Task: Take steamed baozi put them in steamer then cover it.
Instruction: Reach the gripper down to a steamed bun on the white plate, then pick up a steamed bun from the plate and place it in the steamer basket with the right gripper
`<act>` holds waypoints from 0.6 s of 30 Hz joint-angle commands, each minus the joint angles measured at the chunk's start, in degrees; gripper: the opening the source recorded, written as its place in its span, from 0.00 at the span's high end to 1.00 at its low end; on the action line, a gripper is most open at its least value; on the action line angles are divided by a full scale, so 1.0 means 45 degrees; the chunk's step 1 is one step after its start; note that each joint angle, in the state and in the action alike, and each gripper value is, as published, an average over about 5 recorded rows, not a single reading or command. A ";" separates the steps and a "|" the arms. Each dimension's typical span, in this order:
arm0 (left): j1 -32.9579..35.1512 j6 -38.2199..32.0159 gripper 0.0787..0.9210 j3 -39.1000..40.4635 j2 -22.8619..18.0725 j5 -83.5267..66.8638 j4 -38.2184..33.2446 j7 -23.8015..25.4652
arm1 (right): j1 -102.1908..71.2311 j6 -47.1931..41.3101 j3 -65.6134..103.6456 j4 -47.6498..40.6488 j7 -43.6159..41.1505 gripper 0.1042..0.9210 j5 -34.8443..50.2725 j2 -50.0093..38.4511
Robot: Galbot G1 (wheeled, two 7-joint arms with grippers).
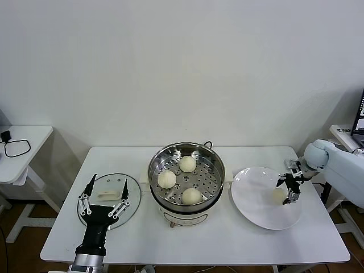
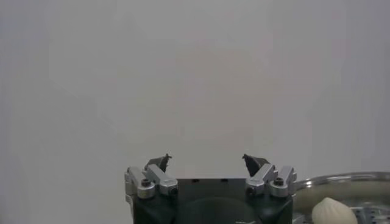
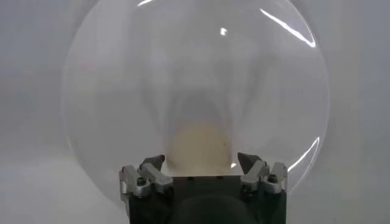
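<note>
Spread wide, the jaws of the right gripper [image 1: 289, 186] hang over the near-right part of the white plate [image 1: 256, 199], with the last baozi [image 1: 278, 194] directly beneath them; the right wrist view shows that bun [image 3: 198, 149] centred between the two fingertips, not yet pinched. It is round, so no long axis matters: the coming move looks like a straight descent and a squeeze. Three baozi [image 1: 166, 179] already sit on the perforated tray of the steamer [image 1: 213, 162], which stands to the left of the plate, close beside it. Its raised steel rim is the one thing the bun must clear on the way over. On the left, the left gripper [image 1: 104, 199] waits open over the glass cover [image 1: 132, 193] (handle up, flat on the table [image 1: 239, 242]).
</note>
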 commanded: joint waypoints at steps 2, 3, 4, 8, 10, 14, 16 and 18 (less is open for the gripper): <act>0.0013 -0.0034 0.12 -0.0005 -0.0014 -0.0008 0.0038 -0.0010 | 0.0004 0.0013 0.0055 0.0076 0.0120 0.28 -0.0133 0.0004; 0.0009 -0.0040 0.12 -0.0002 -0.0014 -0.0007 0.0041 -0.0010 | 0.0256 0.0008 -0.0091 0.0243 0.0091 0.30 -0.0080 -0.0058; -0.0002 -0.0041 0.12 0.0004 -0.0012 -0.0008 0.0041 -0.0010 | 0.0526 0.0003 -0.0232 0.0418 0.0045 0.32 -0.0023 -0.0122; -0.0077 -0.0016 0.12 0.0044 0.0024 -0.0017 0.0021 -0.0007 | 0.2255 -0.0091 -0.0996 0.1367 -0.0622 0.35 0.0497 -0.0335; -0.0121 0.0002 0.12 0.0074 0.0052 -0.0020 0.0020 -0.0004 | 0.3820 -0.0232 -0.2039 0.1942 -0.1305 0.35 0.1131 -0.0271; -0.0218 0.0029 0.12 0.0158 0.0112 -0.0020 0.0025 0.0000 | 0.7290 -0.0672 -0.4531 0.2863 -0.2453 0.36 0.2719 0.0394; -0.0242 0.0033 0.12 0.0189 0.0134 -0.0019 0.0014 0.0001 | 0.8765 -0.1194 -0.5492 0.3401 -0.2769 0.36 0.3966 0.0938; -0.0244 0.0029 0.12 0.0206 0.0158 -0.0018 0.0003 0.0001 | 0.9829 -0.1777 -0.6140 0.3914 -0.2880 0.37 0.5259 0.1499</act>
